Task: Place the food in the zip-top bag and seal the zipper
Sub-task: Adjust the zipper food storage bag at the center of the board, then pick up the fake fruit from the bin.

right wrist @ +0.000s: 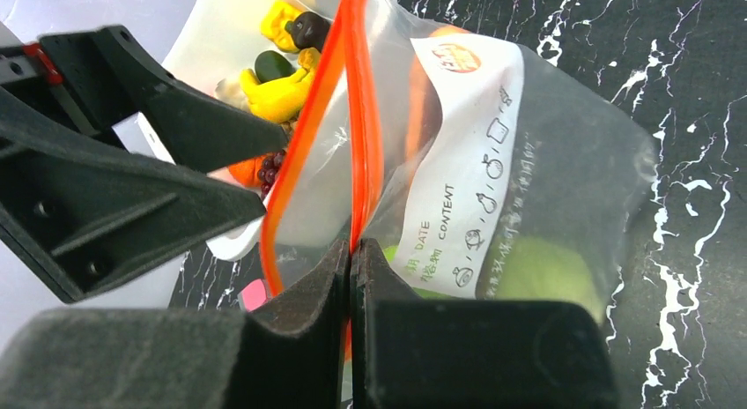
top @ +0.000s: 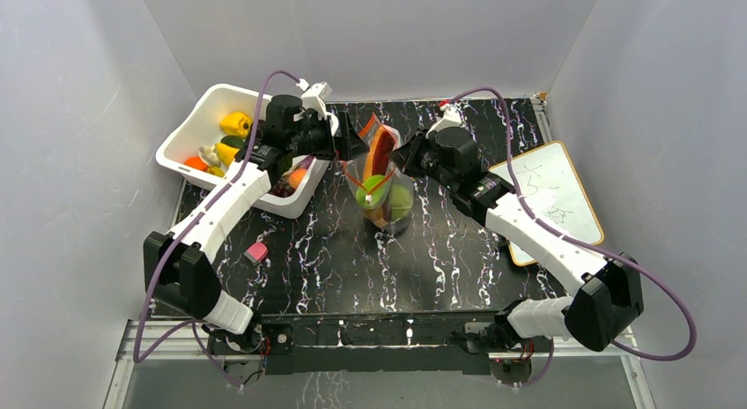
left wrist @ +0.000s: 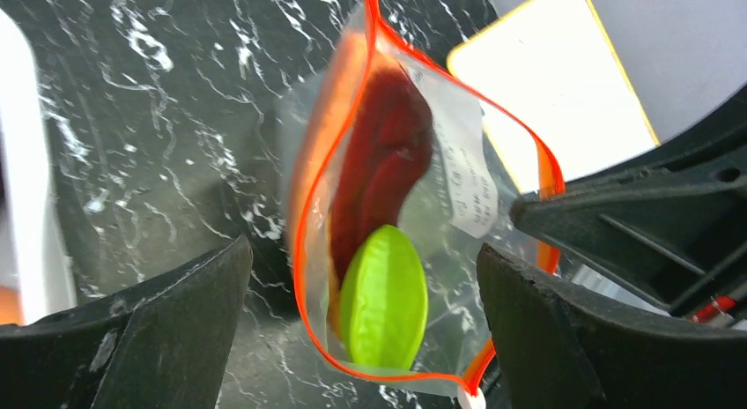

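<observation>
Holds the zip-top bag (top: 385,196) upright on the counter (top: 458,268) with the right gripper (right wrist: 351,259), clamped tight on the zipper (right wrist: 363,136). Appears to pinch only the lip on that gripper's side of the bag. Leaves the other lip bowed outward, and so shows the mouth gaping as a long narrow loop in the left wrist view. Carries inside the bag a dark red piece (left wrist: 380,167), a green piece (left wrist: 383,299) below it and an orange piece (left wrist: 339,83) against the free lip.

Sets the left gripper (left wrist: 361,255) on the opposite side of the bag, spread wide and holding nothing, with one finger (left wrist: 159,330) to each side of the mouth. Puts the loop's long axis across the line between those fingers, lips broadside to them. Probably needs only a squeeze there to press the free lip onto the held one, then a run along the strip from end to end. Cannot judge the fingers' height against the strip from these views.

Leaves more food, a yellow piece (top: 235,123) among it, in the white bin (top: 187,122), on the left gripper's side of the bag and well apart from the right gripper. Makes the left arm the nearer one for either job, loading or sealing.
</observation>
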### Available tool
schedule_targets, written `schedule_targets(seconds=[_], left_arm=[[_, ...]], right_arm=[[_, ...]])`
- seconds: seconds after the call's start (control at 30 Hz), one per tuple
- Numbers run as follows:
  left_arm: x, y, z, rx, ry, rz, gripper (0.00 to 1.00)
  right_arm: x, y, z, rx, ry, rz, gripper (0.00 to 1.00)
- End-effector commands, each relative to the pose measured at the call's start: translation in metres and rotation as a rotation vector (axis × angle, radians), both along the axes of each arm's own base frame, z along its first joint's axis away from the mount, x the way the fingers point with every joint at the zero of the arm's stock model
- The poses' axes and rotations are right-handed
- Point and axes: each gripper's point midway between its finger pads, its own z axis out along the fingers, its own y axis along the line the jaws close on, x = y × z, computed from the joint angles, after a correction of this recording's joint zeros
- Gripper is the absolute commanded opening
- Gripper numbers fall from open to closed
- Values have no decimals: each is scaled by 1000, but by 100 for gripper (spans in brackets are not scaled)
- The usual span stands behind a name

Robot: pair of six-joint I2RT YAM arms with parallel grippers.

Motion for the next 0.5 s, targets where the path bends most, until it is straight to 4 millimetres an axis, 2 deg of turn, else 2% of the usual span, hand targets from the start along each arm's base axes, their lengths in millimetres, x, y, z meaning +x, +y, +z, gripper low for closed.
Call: schedule_targets(seconds=[0.0,0.2,0.47], left_arm=[[11,20,40,80,-142,68,98],[39,61,34,224,-138,217,99],[81,146,7,350,-101,399,96]], right_arm=[[-6,-9,47,52,-131,-6,0],[-18,-15,48,49,-144,6,0],[-28,-20,54,39,-164,25,0]])
